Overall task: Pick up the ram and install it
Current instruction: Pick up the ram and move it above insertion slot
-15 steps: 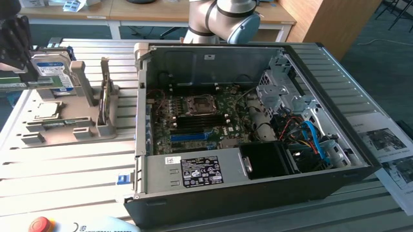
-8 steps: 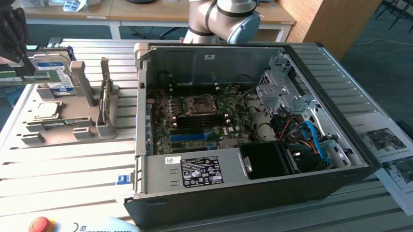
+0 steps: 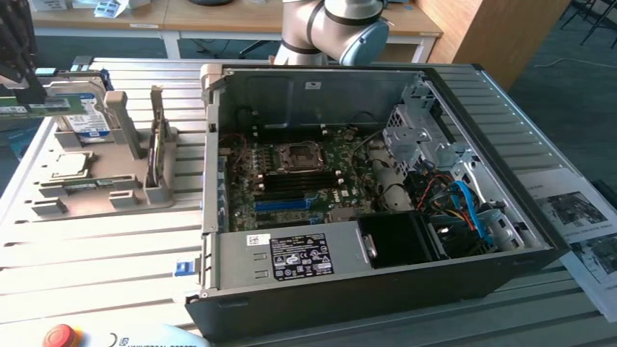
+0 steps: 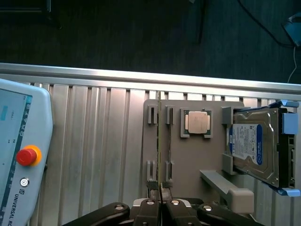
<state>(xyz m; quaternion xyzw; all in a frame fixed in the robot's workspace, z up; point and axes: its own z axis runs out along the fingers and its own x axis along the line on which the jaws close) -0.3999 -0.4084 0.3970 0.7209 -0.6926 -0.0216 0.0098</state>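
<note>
Gripper (image 4: 160, 195), clamped on the ram (image 4: 160, 141) (edge-on), over gray holder (image 4: 197, 160)

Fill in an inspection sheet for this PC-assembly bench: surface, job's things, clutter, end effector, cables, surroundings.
Surface: slatted metal table, carrying all the items below.
Job's things: ram, seen edge-on, gripped near its middle; open computer case lying on its side, motherboard exposed.
Clutter: grey holder with a processor chip and a hard drive; teach pendant with a red stop button.
End effector: end effector shut on the ram.
Cables: blue and mixed cables bundled inside the case; none on the table.
Surroundings: wooden desks behind; printed sheets at the exterior view's right.
</note>
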